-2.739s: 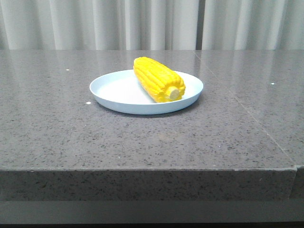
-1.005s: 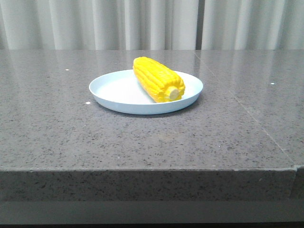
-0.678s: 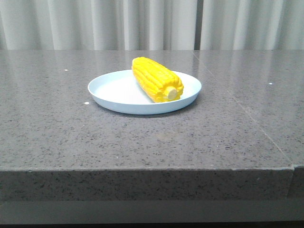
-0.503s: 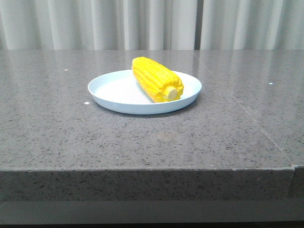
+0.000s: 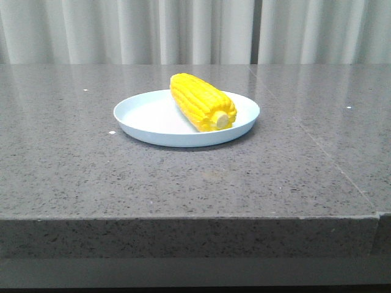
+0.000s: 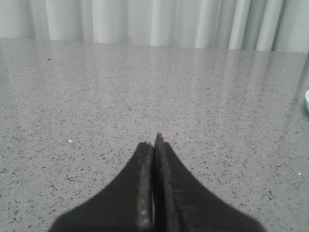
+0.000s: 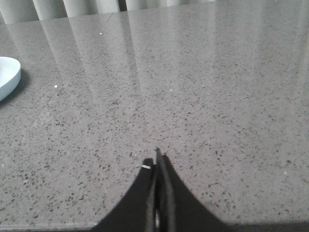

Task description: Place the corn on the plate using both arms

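The yellow corn [image 5: 202, 102] lies on the pale blue plate [image 5: 146, 119] in the middle of the grey stone table, its pale stub end towards the front. Neither arm shows in the front view. My left gripper [image 6: 154, 145] is shut and empty over bare table; a sliver of the plate's rim [image 6: 307, 99] shows at the edge of its view. My right gripper [image 7: 157, 159] is shut and empty over bare table near the front edge; the plate's rim [image 7: 7, 77] shows at the side of its view.
The grey speckled table [image 5: 195, 177] ends at a front edge [image 5: 183, 218]. A seam [image 5: 317, 143] runs across its right part. Pale curtains [image 5: 195, 30] hang behind the table.
The front view shifted slightly, so the plate and corn sit a few pixels further left than before. The corn stays on the plate.
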